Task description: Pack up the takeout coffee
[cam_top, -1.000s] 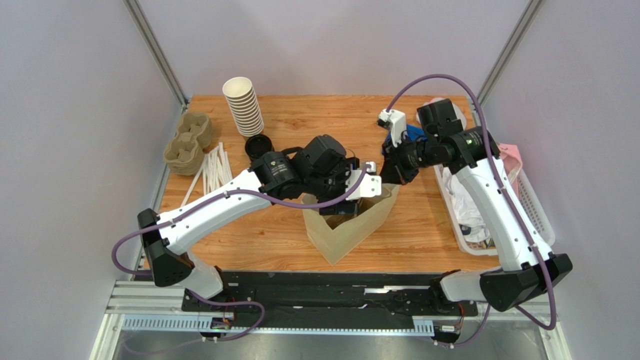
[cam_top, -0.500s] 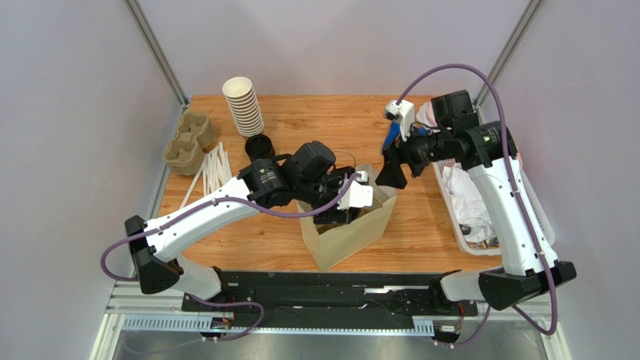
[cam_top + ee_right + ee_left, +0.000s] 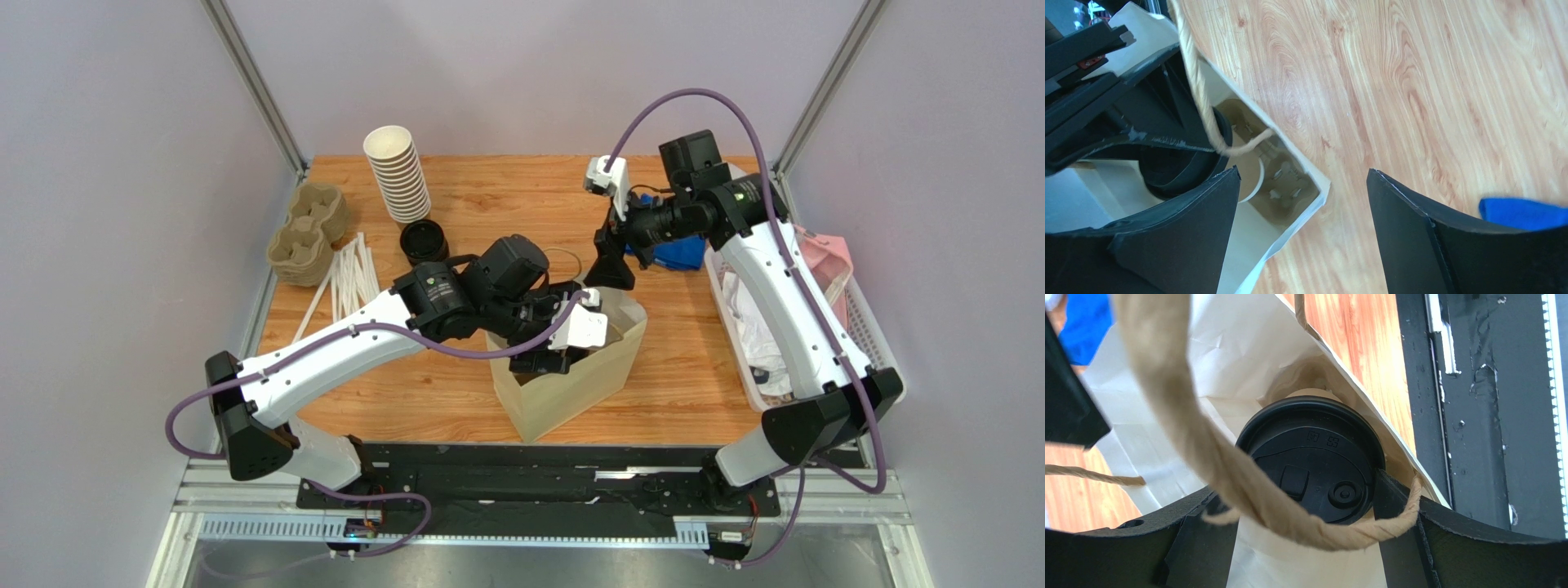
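Black-lidded takeout coffee (image 3: 1315, 450) sits clasped in the left tool (image 3: 1300, 493).

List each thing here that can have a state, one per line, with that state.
coffee, lid on, inside the bag
bag, upright, mouth open
left hand, closed on the coffee
right hand, open, empty
carrier, empty
cups, stacked, lidless

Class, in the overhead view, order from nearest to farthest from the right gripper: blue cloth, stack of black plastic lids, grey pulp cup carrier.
From the right gripper:
1. blue cloth, just beside it
2. black lids, mid-table
3. pulp cup carrier, left edge
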Action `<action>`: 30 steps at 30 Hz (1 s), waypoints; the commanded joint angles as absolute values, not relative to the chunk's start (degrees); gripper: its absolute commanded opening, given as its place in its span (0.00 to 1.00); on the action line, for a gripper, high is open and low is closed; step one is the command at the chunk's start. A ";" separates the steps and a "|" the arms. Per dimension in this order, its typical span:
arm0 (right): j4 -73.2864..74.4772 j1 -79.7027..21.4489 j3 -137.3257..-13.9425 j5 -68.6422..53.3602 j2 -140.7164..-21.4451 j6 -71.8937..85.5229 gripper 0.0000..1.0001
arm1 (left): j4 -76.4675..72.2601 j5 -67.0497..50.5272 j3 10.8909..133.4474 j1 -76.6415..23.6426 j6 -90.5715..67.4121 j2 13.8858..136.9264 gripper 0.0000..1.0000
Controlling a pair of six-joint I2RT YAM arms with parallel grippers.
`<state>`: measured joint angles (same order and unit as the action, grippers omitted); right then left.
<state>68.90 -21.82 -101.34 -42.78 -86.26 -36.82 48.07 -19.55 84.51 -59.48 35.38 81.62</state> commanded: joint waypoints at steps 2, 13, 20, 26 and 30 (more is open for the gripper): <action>66.79 -24.60 -104.41 -45.09 -88.68 -44.99 0.79 | 47.55 -20.83 83.67 -59.24 37.09 79.54 0.24; 66.80 -27.68 -102.48 -43.33 -89.48 -42.72 0.24 | 44.74 -15.65 82.09 -58.18 33.23 76.83 0.24; 57.41 -27.86 -96.61 -42.36 -80.52 -31.57 0.00 | 38.86 -10.64 78.49 -57.39 24.80 70.93 0.24; 47.39 -29.79 -89.13 -37.63 -72.16 -24.97 0.00 | 36.30 -8.88 75.68 -57.04 18.20 67.41 0.23; 46.14 -31.73 -89.12 -29.11 -71.46 -17.68 0.00 | 35.69 -5.37 74.62 -57.04 16.26 67.85 0.23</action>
